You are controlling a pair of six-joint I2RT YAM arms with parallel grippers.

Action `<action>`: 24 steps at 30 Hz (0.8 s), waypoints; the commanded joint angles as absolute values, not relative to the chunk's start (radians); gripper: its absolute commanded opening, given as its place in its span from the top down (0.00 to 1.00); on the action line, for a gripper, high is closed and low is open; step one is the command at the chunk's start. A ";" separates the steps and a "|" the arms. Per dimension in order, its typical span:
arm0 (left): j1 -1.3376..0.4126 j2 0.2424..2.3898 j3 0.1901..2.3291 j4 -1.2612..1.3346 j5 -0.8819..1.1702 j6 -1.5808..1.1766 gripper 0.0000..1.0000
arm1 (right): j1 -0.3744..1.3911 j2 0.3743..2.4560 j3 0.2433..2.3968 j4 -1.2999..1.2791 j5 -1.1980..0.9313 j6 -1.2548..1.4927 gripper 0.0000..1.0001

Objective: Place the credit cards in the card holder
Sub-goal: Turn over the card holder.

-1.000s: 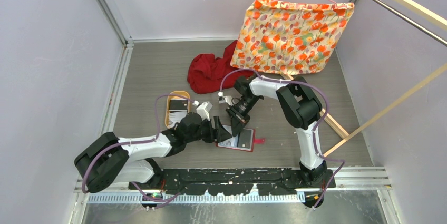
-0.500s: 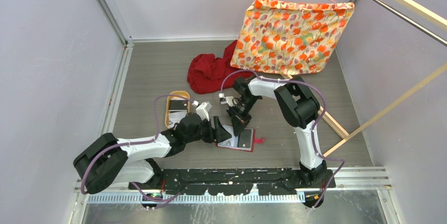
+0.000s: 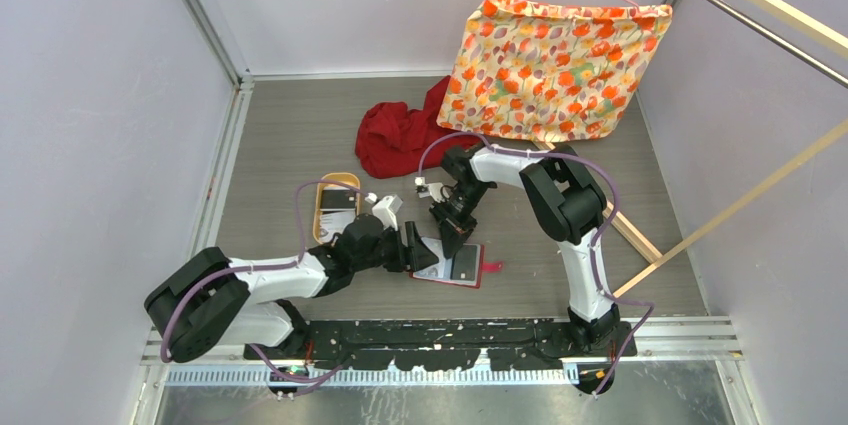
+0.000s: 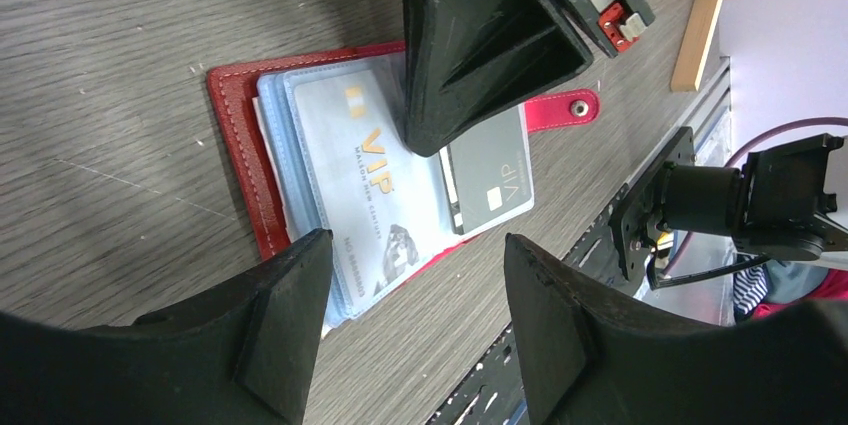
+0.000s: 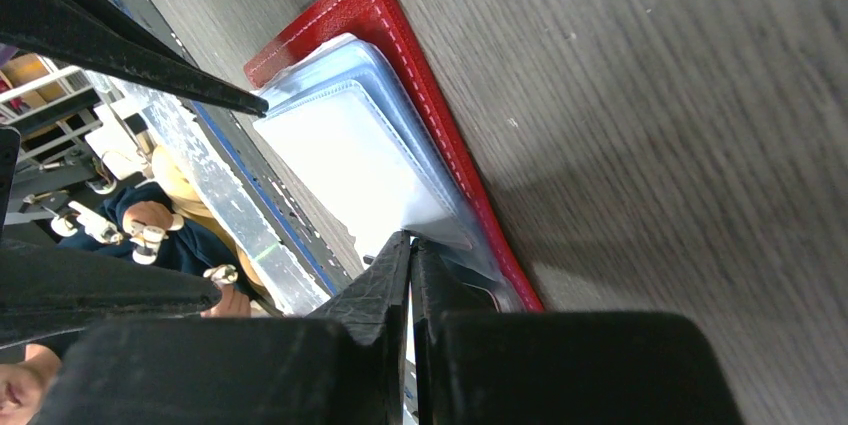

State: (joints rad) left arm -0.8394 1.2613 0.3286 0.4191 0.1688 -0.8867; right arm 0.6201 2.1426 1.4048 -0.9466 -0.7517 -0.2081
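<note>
Card holder (image 4: pixel 235 135) lies open on table (image 4: pixel 110 35), under both arms. Right gripper (image 5: pixel 410 245) jaws together, tip on the clear sleeves beside dark card (image 4: pixel 490 180). Left gripper (image 4: pixel 415 240) jaws apart, hovering over pale card (image 4: pixel 365 195).

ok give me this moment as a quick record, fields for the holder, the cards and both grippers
card holder: red, lying open on the table
pale vip card: inside the holder's clear window
dark vip card: on the holder's other half, whether pocketed unclear
left gripper: open, over the holder, holding nothing
right gripper: shut, tips down at the holder between the two cards
tray: tan, left of the holder in the top view, spare cards in it
</note>
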 commanded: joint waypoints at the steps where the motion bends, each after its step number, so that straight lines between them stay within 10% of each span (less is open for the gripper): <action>1: -0.830 1.252 0.347 0.403 0.158 -0.891 0.35 | 0.627 2.163 1.422 -0.928 -0.663 -0.224 0.91; 24: -0.830 1.307 0.345 0.514 0.256 -0.911 0.38 | 0.629 2.160 1.420 -0.936 -0.697 -0.236 0.91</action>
